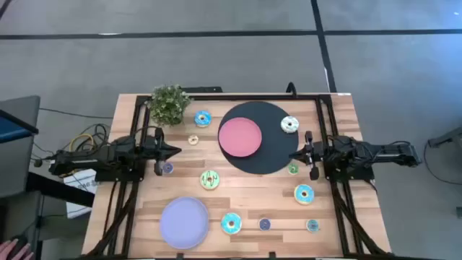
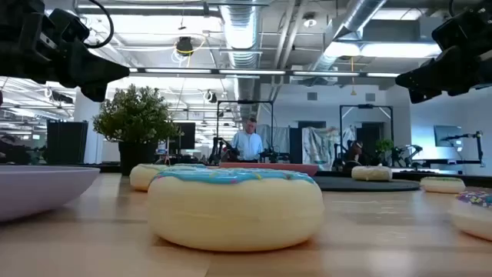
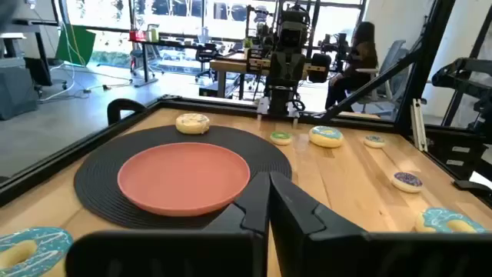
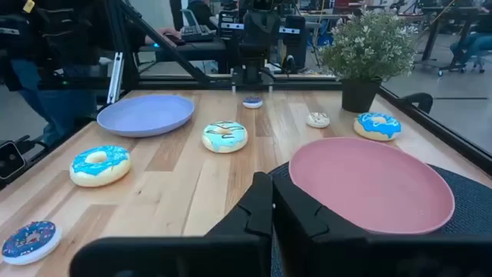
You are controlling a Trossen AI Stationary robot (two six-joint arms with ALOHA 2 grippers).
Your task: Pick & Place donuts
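Observation:
Toy donuts lie flat and scattered on the wooden table. Bigger ones: blue [image 1: 202,118] by the plant, white [image 1: 289,124] on the black mat, green-iced [image 1: 210,180] mid-table, blue [image 1: 304,193] and blue [image 1: 231,223] near the front. Coin-sized ones: cream [image 1: 193,139], purple [image 1: 167,168], green [image 1: 293,169], and two at the near edge [image 1: 264,224], [image 1: 312,225]. My left gripper [image 1: 173,151] hovers left of the pink plate [image 1: 240,136], fingers shut [image 3: 269,208]. My right gripper [image 1: 294,154] hovers at the mat's right edge, fingers shut [image 4: 271,208]. Neither touches anything.
The pink plate rests on a round black mat [image 1: 271,162]. A lavender plate [image 1: 183,222] lies near the front left. A potted plant [image 1: 171,103] stands at the far left. A black frame borders the table's sides and far edge. People show in the room beyond.

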